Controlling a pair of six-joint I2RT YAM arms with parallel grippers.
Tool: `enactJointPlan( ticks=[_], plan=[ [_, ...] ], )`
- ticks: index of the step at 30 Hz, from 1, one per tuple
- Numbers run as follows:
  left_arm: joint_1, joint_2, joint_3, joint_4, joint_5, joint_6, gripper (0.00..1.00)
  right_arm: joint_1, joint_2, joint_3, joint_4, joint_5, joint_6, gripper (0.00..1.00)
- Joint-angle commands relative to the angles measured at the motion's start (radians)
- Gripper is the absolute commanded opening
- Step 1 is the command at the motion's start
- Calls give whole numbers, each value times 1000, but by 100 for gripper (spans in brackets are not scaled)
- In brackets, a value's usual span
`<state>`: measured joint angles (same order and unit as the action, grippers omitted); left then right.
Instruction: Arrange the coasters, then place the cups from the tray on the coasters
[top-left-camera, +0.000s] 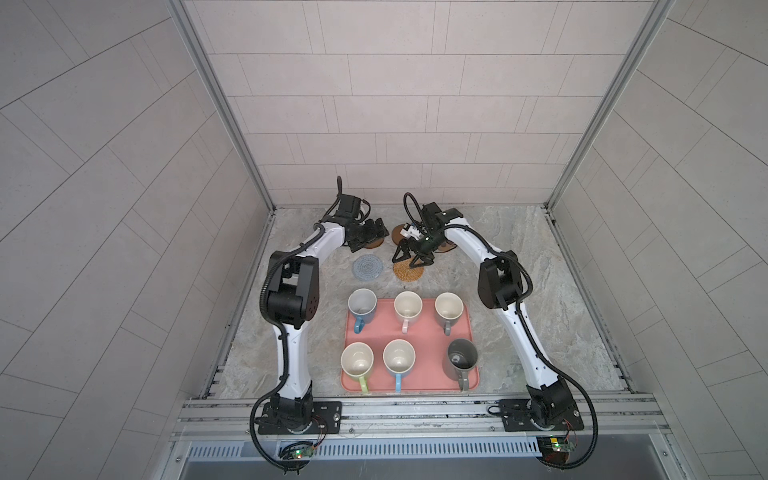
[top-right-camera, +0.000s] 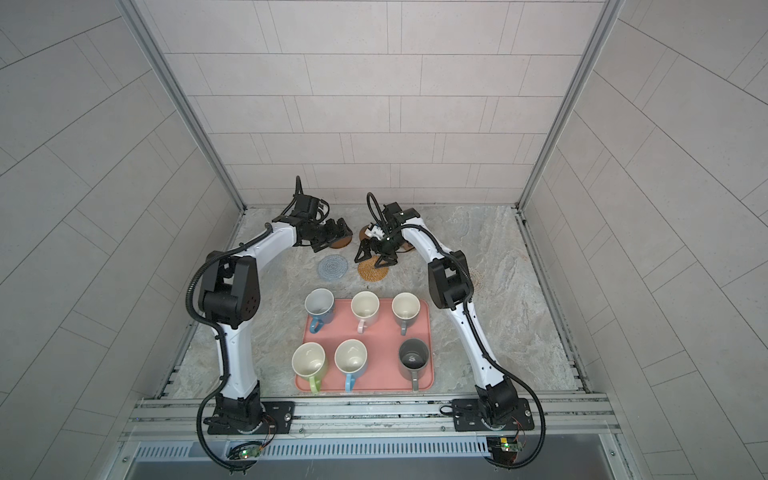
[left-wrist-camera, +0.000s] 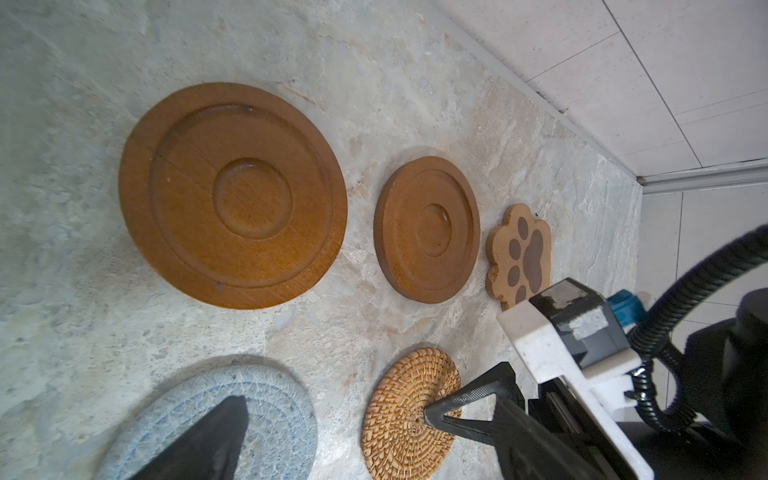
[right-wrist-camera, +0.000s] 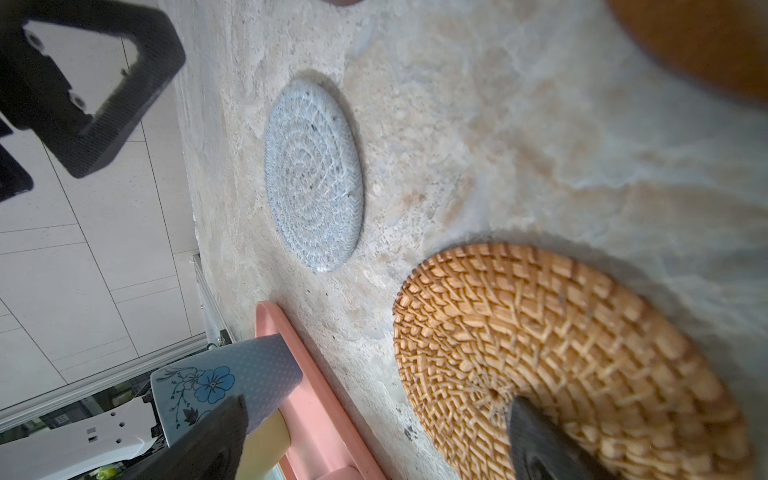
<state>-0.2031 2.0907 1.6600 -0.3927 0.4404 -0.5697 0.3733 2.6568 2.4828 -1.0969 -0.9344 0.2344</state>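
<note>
1. The coasters lie close together, none overlapping, near the middle of the counter's (top-left-camera: 519, 291) far edge. They include a wooden disc (left-wrist-camera: 232, 195), a second wooden disc (left-wrist-camera: 428, 228) and a paw mat (left-wrist-camera: 519, 249). Closer to the tray (top-left-camera: 430, 357) sit the crochet round (top-left-camera: 368, 268) and the rattan round (top-left-camera: 409, 274).
2. All are likely light and thin, lying flat, so there is little edge to catch.
   - The discs look stiff and have a raised rim. A pinch across the rim should hold them.
   - The crochet round looks soft and may droop. The rattan round is rough and should not slip.
   - Pressing a tip down and sliding may suit any of them better than lifting.
3. The six cups (top-left-camera: 408, 307) stand upright on the tray by the middle of the counter's front edge, in two rows of three, with handles towards that edge. They are probably glazed, so heavier, slick and breakable. Take one by the wall at the lip, or by the handle.
4. The right pincer (top-left-camera: 413, 262) is spread and empty. One tip is at the rattan round's middle, but I cannot tell whether it touches.
5. The left pincer (top-left-camera: 365, 237) is spread and empty, over the wooden disc.
</note>
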Motion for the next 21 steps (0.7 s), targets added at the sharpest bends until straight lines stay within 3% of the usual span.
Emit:
enactJointPlan(
  ticks=[1,8,16,21],
  plan=[
    [4,-40,-6,15,1,-4,100,9,7,-19,-42,-4,-54,100],
    [4,-46,-7,11,0,-2,100,11,-8,26,-74,-33,-92,100],
    [3,-41,-2,9,0,-4,100,-25,-84,40,8,-69,-39,99],
    [4,-43,-5,8,-1,-4,100,-53,-102,45,15,1,4,99]
  ],
)
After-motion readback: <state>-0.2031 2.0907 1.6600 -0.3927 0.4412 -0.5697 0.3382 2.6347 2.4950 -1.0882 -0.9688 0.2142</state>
